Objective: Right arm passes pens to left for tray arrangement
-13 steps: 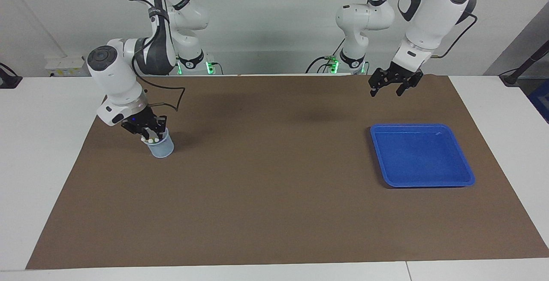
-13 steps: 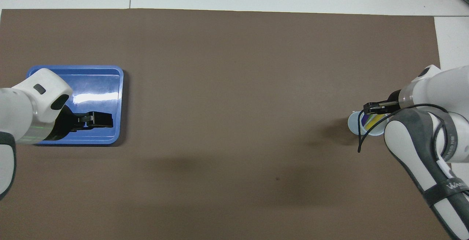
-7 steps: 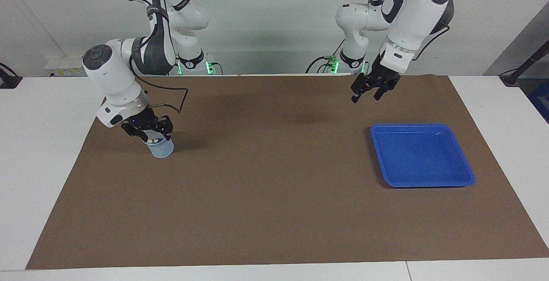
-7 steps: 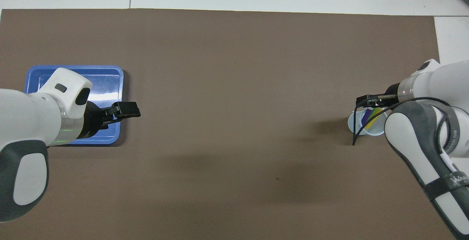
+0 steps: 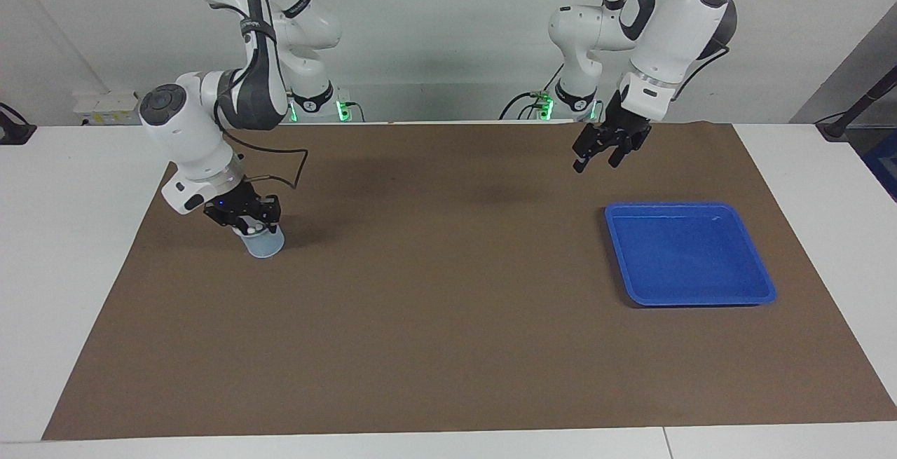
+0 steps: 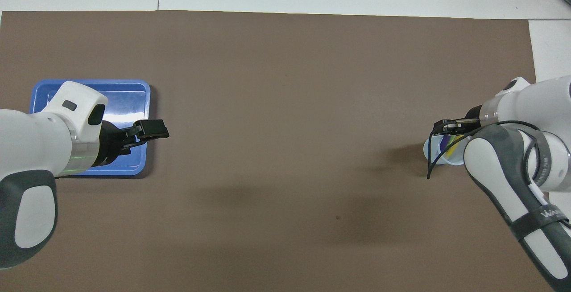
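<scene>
Brown mat (image 5: 448,305) carries cup (image 5: 265,243) and tray (image 5: 690,254), well apart.

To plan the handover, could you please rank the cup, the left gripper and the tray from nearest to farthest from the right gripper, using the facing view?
1. Cup: directly under the right gripper.
2. Left gripper: raised over the mat, toward the left arm's end.
3. Tray: on the mat at the left arm's end.

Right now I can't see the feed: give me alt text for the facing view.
The right gripper sits at the mouth of a small translucent pale-blue plastic cup on the brown mat, toward the right arm's end. The left gripper hangs open over bare mat, nearer the robots than the empty, shallow bright-blue plastic tray.
</scene>
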`<state>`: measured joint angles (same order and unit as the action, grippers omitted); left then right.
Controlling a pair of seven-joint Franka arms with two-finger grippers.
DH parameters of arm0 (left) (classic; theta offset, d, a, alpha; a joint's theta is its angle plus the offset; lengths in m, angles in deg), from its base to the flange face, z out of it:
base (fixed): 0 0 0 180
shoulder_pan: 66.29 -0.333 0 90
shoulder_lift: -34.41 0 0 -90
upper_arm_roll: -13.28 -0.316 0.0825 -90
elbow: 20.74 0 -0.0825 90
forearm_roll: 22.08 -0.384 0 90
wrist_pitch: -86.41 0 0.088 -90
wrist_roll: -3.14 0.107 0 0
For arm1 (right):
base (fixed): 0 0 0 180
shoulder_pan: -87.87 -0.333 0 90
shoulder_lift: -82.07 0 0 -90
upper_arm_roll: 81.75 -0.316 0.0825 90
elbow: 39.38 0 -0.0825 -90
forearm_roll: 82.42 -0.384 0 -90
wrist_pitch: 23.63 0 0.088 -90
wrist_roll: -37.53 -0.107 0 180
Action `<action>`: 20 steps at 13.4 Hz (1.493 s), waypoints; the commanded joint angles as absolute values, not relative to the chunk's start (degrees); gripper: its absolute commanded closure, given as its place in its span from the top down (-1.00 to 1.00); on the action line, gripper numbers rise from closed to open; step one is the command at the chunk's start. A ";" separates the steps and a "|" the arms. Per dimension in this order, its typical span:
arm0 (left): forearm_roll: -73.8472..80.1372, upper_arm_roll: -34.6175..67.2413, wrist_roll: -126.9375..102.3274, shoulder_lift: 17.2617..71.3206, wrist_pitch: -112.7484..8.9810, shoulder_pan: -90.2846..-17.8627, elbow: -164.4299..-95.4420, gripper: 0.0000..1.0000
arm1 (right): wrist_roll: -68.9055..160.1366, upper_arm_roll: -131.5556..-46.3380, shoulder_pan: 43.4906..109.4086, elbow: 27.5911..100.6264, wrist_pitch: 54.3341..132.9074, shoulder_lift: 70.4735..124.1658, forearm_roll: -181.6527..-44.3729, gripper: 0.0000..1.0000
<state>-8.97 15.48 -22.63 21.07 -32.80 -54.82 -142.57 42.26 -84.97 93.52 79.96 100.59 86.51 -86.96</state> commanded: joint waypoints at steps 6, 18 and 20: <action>-8.37 15.31 -22.17 19.47 -32.33 -56.71 -143.96 1.00 | 43.51 -85.17 94.99 79.54 101.00 86.46 -87.78 -0.68; -8.37 15.31 -22.26 19.47 -32.33 -56.80 -143.96 1.00 | 43.51 -85.52 93.50 70.06 87.58 84.80 -84.29 -1.00; -8.37 15.31 -22.26 19.47 -32.33 -56.80 -143.96 1.00 | 43.85 -85.96 92.89 67.60 84.67 83.30 -81.82 -1.00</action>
<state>-8.97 15.20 -22.62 21.07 -32.68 -56.28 -142.60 42.91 -85.34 93.36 69.92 87.82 84.88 -83.94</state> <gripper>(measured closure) 0.000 0.815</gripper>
